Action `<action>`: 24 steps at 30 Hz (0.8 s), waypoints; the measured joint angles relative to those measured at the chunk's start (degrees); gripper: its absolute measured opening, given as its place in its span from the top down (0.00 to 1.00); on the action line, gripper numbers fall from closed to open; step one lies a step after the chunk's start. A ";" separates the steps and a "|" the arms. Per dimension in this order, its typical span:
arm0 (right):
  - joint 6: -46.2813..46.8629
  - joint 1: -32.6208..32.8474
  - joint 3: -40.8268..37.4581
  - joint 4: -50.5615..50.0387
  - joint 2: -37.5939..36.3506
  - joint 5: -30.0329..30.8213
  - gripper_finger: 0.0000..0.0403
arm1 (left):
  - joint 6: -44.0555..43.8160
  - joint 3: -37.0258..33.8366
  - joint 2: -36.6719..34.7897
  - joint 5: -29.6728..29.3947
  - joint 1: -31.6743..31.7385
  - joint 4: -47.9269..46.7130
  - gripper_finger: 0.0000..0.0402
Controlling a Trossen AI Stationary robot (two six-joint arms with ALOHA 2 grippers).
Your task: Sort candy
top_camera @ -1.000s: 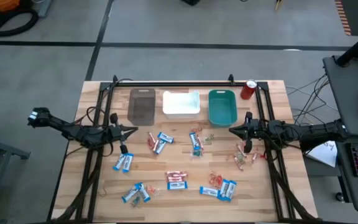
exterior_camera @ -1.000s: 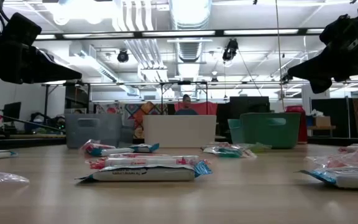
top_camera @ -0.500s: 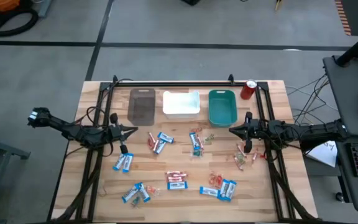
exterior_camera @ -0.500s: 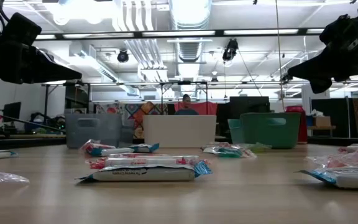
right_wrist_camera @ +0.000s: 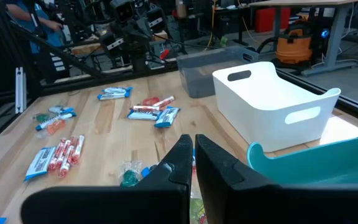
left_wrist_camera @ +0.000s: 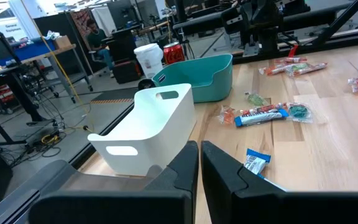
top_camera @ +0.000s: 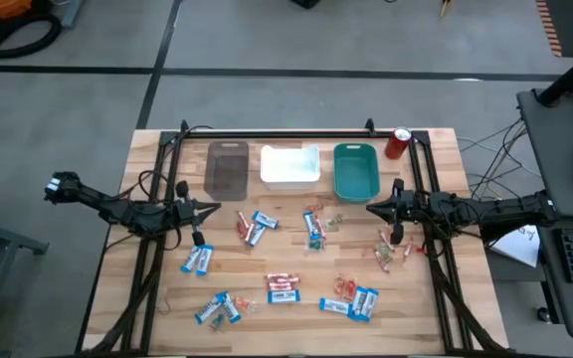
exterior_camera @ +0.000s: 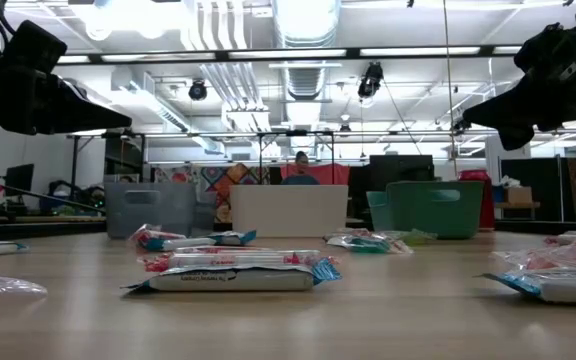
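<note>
Candy lies scattered over the wooden table: blue-and-white bars (top_camera: 256, 227), red-and-white bars (top_camera: 283, 282) and small orange-red pieces (top_camera: 342, 286). My left gripper (top_camera: 215, 208) hovers above the table's left part, near the grey bin (top_camera: 228, 169), fingers shut and empty (left_wrist_camera: 199, 163). My right gripper (top_camera: 371, 208) hovers at the right, in front of the teal bin (top_camera: 356, 170), shut and empty (right_wrist_camera: 194, 155). A white bin (top_camera: 289, 166) stands between the two other bins.
A red soda can (top_camera: 397, 143) stands at the far right corner. Black frame rails run along the table's far edge and both sides. In the low view a person (exterior_camera: 299, 169) shows beyond the table. Bare wood lies between the candy clusters.
</note>
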 joint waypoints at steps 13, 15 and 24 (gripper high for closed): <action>-0.38 0.01 0.00 0.01 0.01 0.01 0.97 | -2.60 -0.10 0.10 0.16 -0.01 3.05 0.99; -7.49 -0.12 0.01 0.02 -0.01 0.18 0.97 | -11.91 -0.09 0.00 1.35 0.00 8.99 0.99; -54.23 -0.12 0.00 0.06 -0.01 0.05 0.97 | -15.29 -0.04 -0.15 1.04 0.08 26.54 0.99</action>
